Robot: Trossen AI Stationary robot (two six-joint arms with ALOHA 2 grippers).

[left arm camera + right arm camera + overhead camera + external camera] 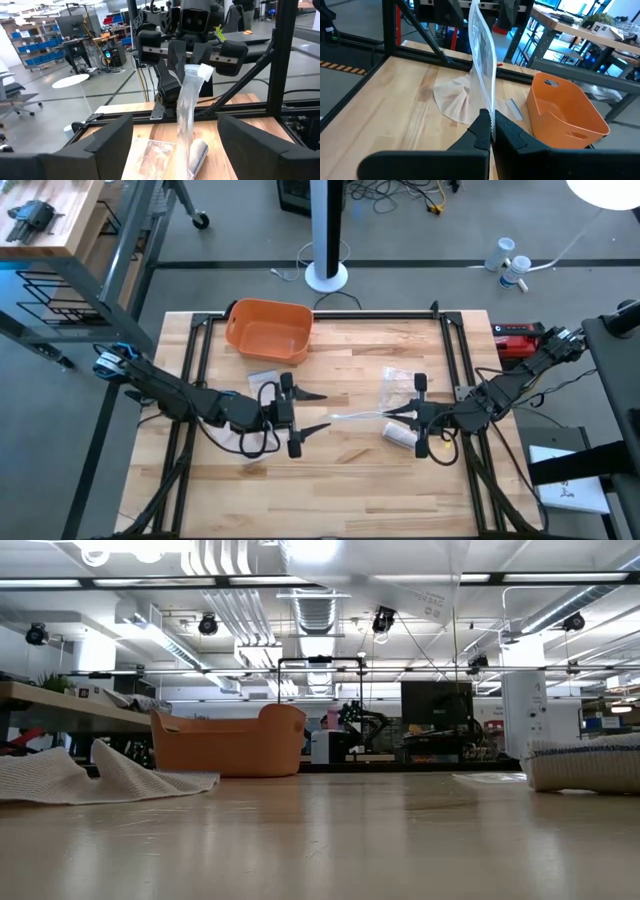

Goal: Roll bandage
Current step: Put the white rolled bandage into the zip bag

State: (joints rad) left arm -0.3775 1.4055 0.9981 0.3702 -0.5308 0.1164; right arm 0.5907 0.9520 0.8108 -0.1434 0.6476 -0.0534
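Observation:
My right gripper points toward the table's left, shut on a long translucent strip that looks like clear wrapping. The strip sticks out toward my left gripper. That gripper is open, and the strip's free end lies between its fingers, apparently untouched. A rolled white bandage lies on its side on the table just near of the right gripper; the low view shows this roll at the right. A beige gauze cloth lies spread on the wood under and beside the left arm. My right gripper pinches one end of the translucent strip between its two fingers, which come level from the table's right. The strip stands on edge and reaches out past the fingertips, clear of the table. Its white end shows at the gripper.
An orange basket stands at the table's far edge, left of the middle. A crumpled clear wrapper lies just far of the right gripper. Black frame rails run along the table's left and right sides.

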